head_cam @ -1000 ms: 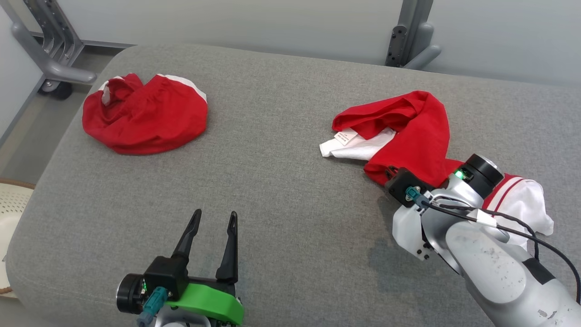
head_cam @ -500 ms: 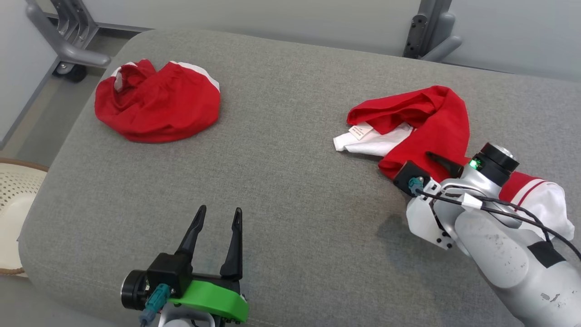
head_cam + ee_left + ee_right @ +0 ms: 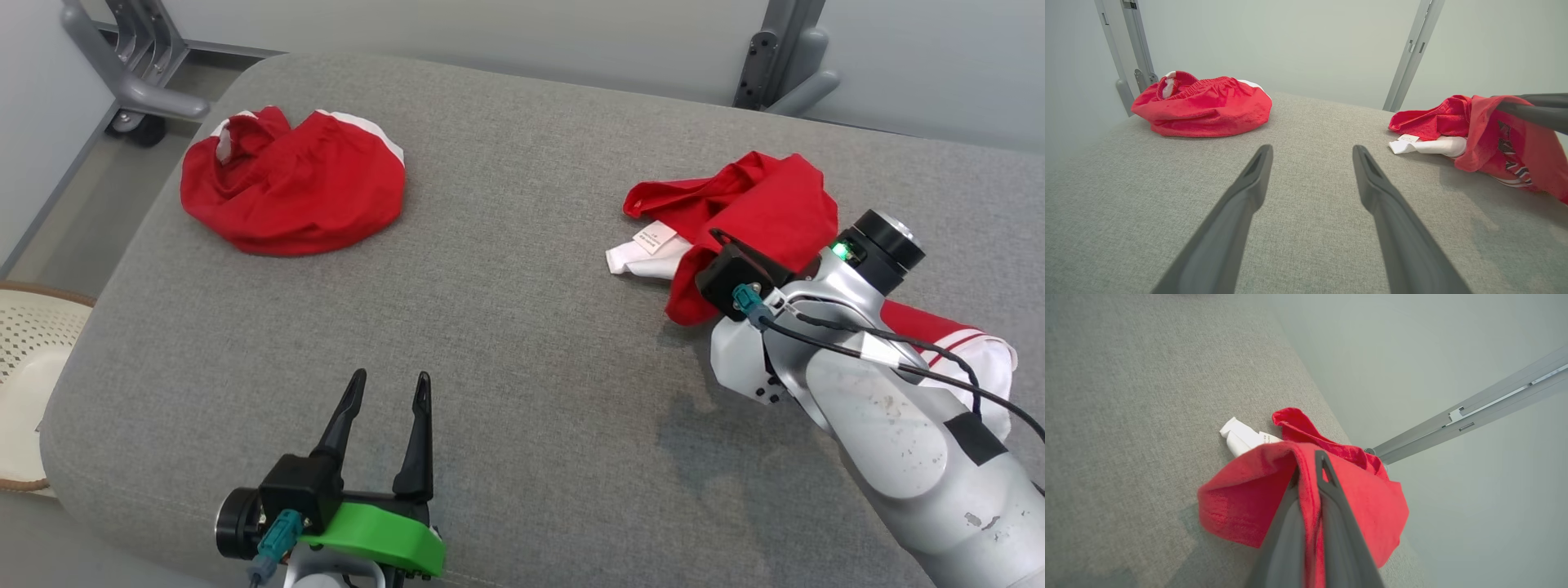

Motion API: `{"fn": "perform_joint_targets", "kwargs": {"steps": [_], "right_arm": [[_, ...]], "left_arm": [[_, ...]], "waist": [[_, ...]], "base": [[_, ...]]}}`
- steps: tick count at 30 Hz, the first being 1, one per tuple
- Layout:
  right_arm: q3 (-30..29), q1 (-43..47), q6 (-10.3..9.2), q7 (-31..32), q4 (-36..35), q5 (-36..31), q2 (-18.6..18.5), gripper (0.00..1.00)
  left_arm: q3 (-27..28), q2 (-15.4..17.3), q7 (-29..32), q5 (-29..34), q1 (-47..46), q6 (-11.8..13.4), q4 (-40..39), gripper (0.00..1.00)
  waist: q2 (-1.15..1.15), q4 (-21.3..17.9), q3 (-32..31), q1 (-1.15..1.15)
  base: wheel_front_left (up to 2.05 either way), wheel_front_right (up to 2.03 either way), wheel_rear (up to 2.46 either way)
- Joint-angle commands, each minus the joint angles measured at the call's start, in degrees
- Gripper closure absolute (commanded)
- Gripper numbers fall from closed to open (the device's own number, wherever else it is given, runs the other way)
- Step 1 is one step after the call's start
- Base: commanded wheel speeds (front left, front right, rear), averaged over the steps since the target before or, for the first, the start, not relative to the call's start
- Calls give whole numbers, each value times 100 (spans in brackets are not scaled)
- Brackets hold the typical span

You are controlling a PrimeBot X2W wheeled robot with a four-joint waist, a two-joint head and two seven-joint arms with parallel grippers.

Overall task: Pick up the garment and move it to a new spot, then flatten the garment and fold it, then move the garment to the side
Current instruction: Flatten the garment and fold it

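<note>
The right gripper (image 3: 1309,467) is clamped on a raised fold of the garment (image 3: 771,204), whose other parts lie on the cushion (image 3: 522,327) beneath it. The left gripper (image 3: 388,385) hovers open, well to its left.

Premises read as a robotics test lab, not a home. The work surface is a bare grey padded bench (image 3: 522,343) set against plain pale wall panels (image 3: 490,24), with grey metal frame posts (image 3: 784,57) behind it, one on a castor (image 3: 135,131). A perforated white basket (image 3: 24,351) stands at the left.
</note>
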Motion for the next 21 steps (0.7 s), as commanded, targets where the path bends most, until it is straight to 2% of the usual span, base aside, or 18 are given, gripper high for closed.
{"fn": "perform_joint_targets", "kwargs": {"steps": [1,5,9,11,13,21], "right_arm": [[-106,149,-10,-188,-155,79,52,100],[-388,296,-10,-534,-532,131,208,100],[-1094,655,-10,-928,-1100,184,586,100],[-1235,934,-10,-915,-1199,202,793,100],[-1097,1121,-10,-843,-1127,295,879,100],[4,1585,-10,-625,-209,706,708,100]], "left_arm": [[28,9,1,49,5,17,-15,0],[60,9,1,93,32,-2,-5,0],[100,9,1,120,58,-28,-1,0],[107,9,1,135,65,-46,10,0],[97,9,1,157,48,-62,16,0],[108,9,1,212,-40,-102,56,0]], "waist": [[14,-39,-23,0],[14,-98,-52,0],[14,-193,-91,0],[14,-233,-100,0],[14,-253,-99,0],[14,-255,-68,0]], "base": [[0,0,0],[0,0,0],[0,0,0],[0,0,0],[0,0,0],[0,0,0]]}}
